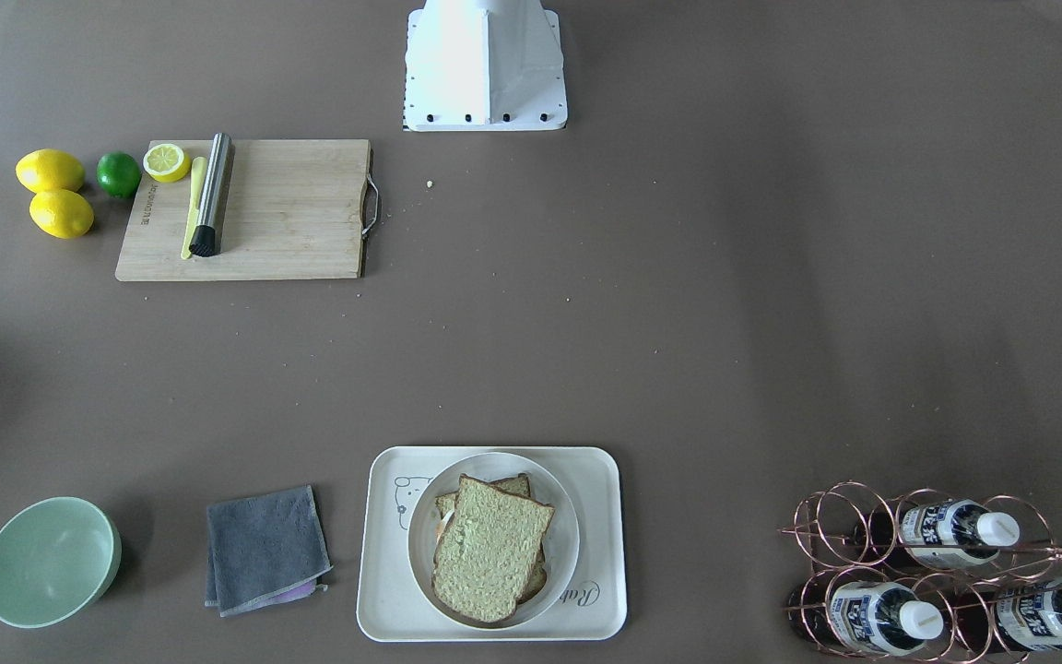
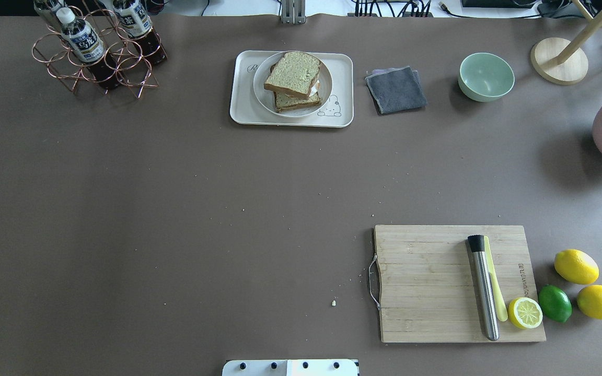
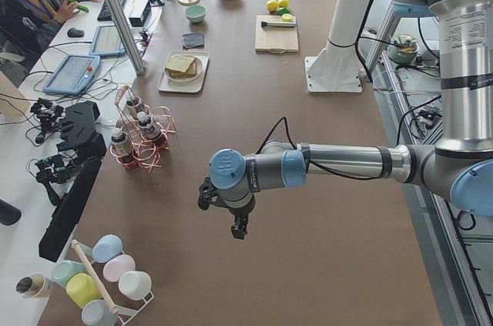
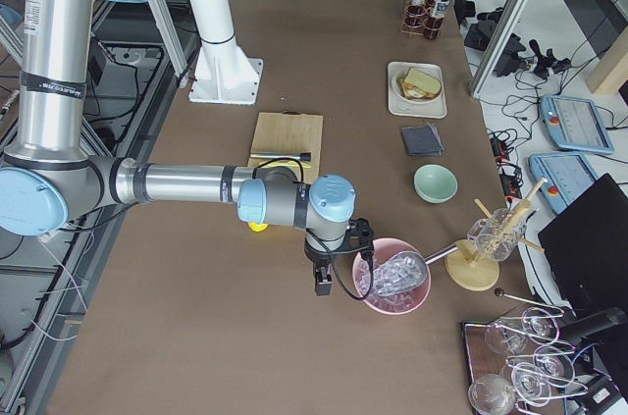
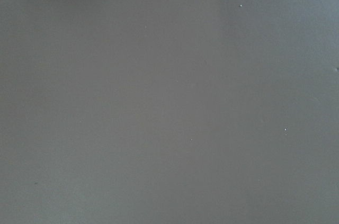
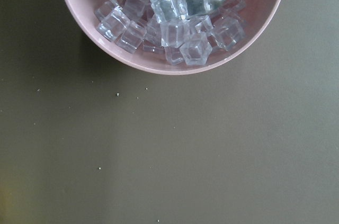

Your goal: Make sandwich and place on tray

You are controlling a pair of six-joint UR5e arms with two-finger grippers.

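The sandwich (image 1: 492, 550), two wholegrain slices with a bit of white showing between them, lies on a round white plate (image 1: 569, 544). The plate stands on the cream tray (image 1: 601, 581) at the table's far edge; the sandwich also shows in the overhead view (image 2: 294, 79). My left gripper (image 3: 239, 230) shows only in the exterior left view, high over bare table, far from the tray. My right gripper (image 4: 321, 283) shows only in the exterior right view, beside a pink bowl. Both are open.
A wooden cutting board (image 2: 437, 282) carries a steel muddler (image 2: 484, 287) and a lemon half (image 2: 525, 313); two lemons and a lime lie beside it. A grey cloth (image 2: 396, 90), a green bowl (image 2: 486, 76), a copper bottle rack (image 2: 97, 57) and a pink bowl of ice (image 6: 175, 17) stand around.
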